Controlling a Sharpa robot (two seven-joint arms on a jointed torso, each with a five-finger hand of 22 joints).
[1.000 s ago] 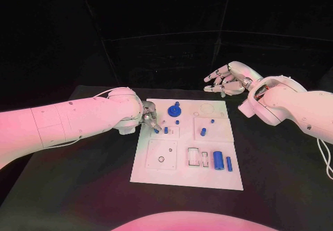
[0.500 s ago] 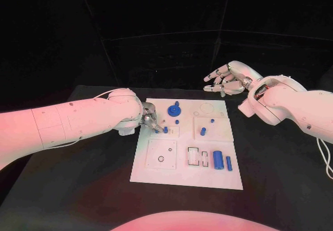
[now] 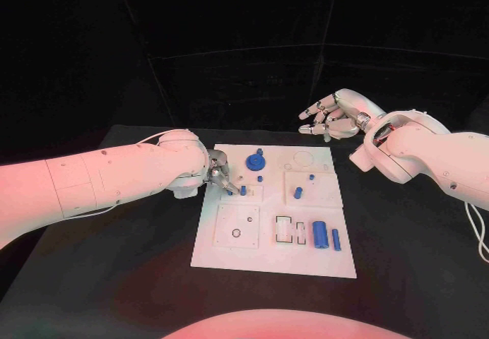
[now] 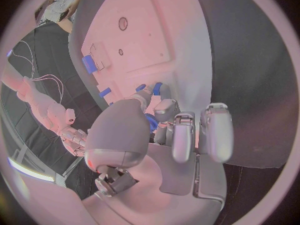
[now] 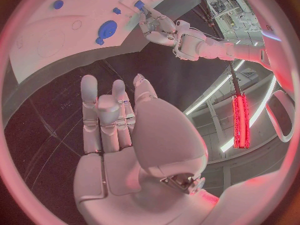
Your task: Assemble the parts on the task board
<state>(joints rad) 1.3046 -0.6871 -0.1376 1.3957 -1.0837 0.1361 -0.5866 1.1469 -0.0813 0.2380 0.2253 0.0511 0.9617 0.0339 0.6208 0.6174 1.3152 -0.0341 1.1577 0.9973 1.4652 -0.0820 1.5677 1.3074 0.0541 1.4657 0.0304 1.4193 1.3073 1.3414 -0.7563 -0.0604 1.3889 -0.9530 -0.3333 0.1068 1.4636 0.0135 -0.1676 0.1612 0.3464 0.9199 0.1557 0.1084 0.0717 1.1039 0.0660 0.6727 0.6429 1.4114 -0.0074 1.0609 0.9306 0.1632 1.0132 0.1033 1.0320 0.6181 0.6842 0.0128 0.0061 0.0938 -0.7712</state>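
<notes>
The white task board [image 3: 275, 261] lies in the middle of the black table. My left hand [image 3: 219, 175] sits at the board's left edge and pinches a small blue peg [image 3: 244, 189] low over the board. The left wrist view shows that peg [image 4: 157, 89] between the thumb and fingers [image 4: 178, 130]. My right hand [image 3: 331, 116] hangs in the air beyond the board's far right corner, fingers apart and empty [image 5: 119, 120]. From there I see the left hand [image 5: 159, 25] with the peg [image 5: 139, 5] at its fingertips.
On the board rest a round blue gear [image 3: 255, 164], a short peg [image 3: 299, 192], a thick blue cylinder [image 3: 320, 235] and a slim rod [image 3: 336, 239]. A square plate with a hole [image 3: 237, 232] sits near the front left. Black table surrounds the board.
My left hand has barely moved. The right hand has stayed where it was.
</notes>
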